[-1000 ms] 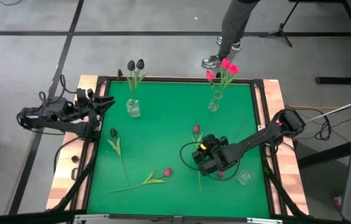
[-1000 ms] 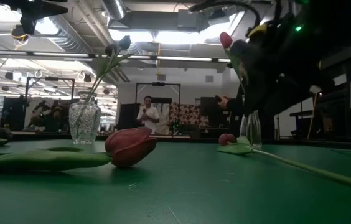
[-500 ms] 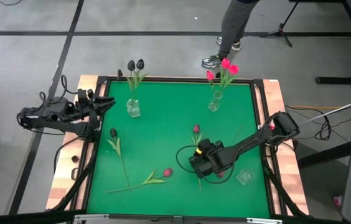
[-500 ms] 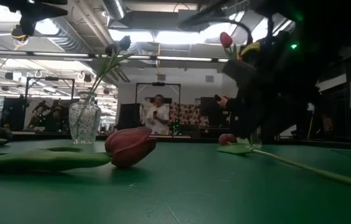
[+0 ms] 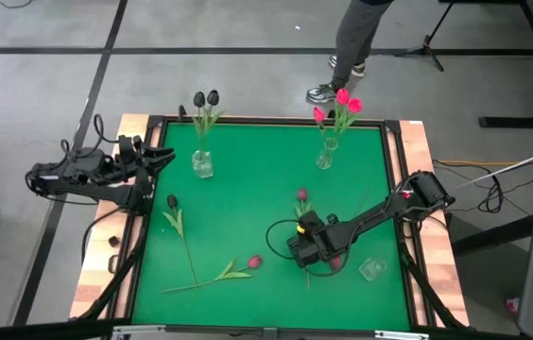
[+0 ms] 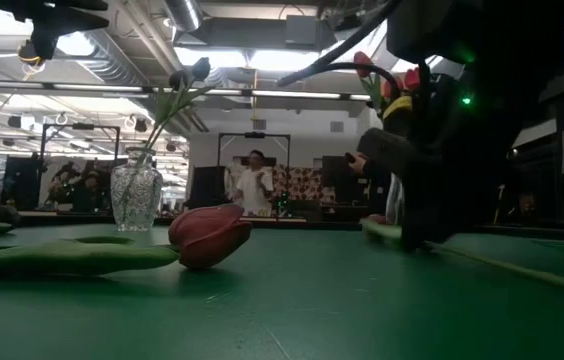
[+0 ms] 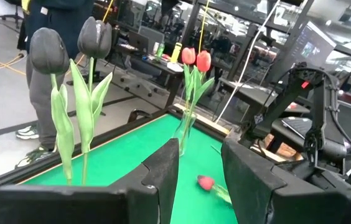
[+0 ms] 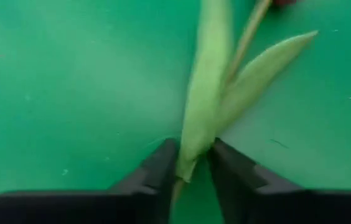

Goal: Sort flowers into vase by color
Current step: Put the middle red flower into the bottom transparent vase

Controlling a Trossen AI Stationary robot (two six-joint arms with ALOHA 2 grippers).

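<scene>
Right tool (image 5: 307, 253) is low over the counter's middle, fingers nearly together; left tool (image 5: 165, 153) hovers open at the counter's edge.

2 black tulips (image 5: 205, 98) stand upright in a clear vase (image 5: 202, 164) at the table's far left; 3 pink-red tulips (image 5: 342, 102) stand in a second clear vase (image 5: 325, 157) at the far right. A dark tulip (image 5: 172, 201) and a pink-red tulip (image 5: 253, 262) lie flat at the near left. A third loose tulip (image 5: 301, 195), pink-red, lies mid-table, its stem and leaves (image 8: 203, 118) pinched between the right gripper's (image 8: 193, 163) fingers.
</scene>
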